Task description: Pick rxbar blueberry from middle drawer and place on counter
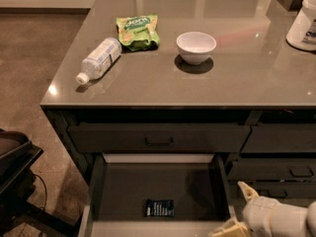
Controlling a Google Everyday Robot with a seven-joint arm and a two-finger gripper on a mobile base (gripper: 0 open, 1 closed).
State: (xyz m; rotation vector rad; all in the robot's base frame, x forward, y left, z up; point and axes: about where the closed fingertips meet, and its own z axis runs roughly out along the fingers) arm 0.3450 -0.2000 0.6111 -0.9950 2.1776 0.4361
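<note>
The rxbar blueberry (159, 208) lies flat on the grey floor of the open middle drawer (123, 189), near its front middle. My gripper (237, 209) is at the bottom right, just beside the drawer's right wall, to the right of the bar and apart from it. Its pale fingers (246, 189) are spread open and hold nothing. The counter (237, 83) spans the upper part of the view above the drawers.
On the counter lie a water bottle (98, 59), a green snack pouch (137, 32), a white bowl (196, 46) and a white container (302, 21) at the right edge. A closed top drawer (159, 138) sits above the open one. A dark object (15, 174) stands at the left.
</note>
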